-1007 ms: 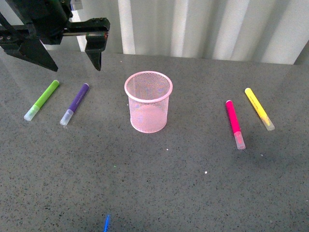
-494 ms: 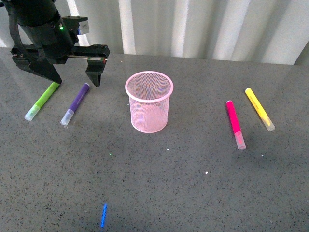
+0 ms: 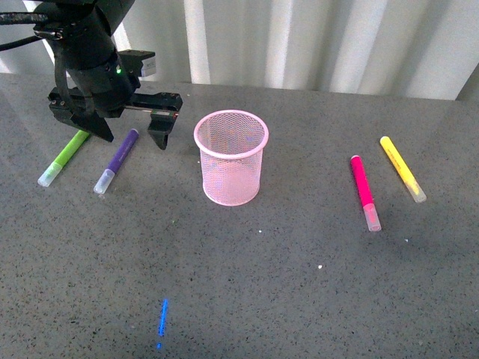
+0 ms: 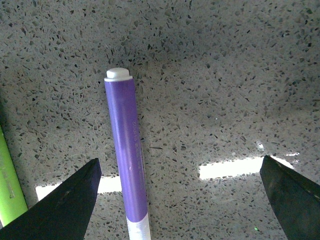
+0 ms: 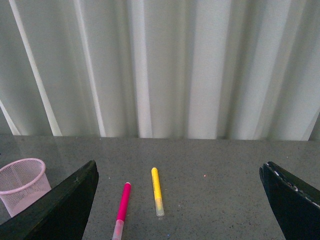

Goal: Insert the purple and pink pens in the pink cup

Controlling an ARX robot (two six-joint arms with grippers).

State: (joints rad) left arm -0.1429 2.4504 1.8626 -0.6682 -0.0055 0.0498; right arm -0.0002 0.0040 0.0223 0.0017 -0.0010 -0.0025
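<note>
The pink cup point(image 3: 230, 176) stands upright mid-table and looks empty. The purple pen point(image 3: 116, 161) lies left of it, clear cap toward me. My left gripper point(image 3: 131, 139) is open and hovers low over the pen's far end, one finger on each side. In the left wrist view the purple pen point(image 4: 127, 160) lies between the open fingers, closer to one of them, and the gripper point(image 4: 180, 162) is empty. The pink pen point(image 3: 361, 183) lies right of the cup. My right gripper point(image 5: 178, 167) is open and empty, away from the pink pen point(image 5: 122, 205) and the cup point(image 5: 20, 182).
A lime green marker point(image 3: 67, 153) lies just left of the purple pen and shows at the edge of the left wrist view point(image 4: 10, 190). A yellow marker point(image 3: 400, 166) lies right of the pink pen. A small blue mark point(image 3: 162, 318) sits on the near tabletop. A white curtain hangs behind the table.
My left arm has come down and a little to the right, bringing the open gripper from behind the pens to over the purple pen's far end. The pens and cup have not moved.
</note>
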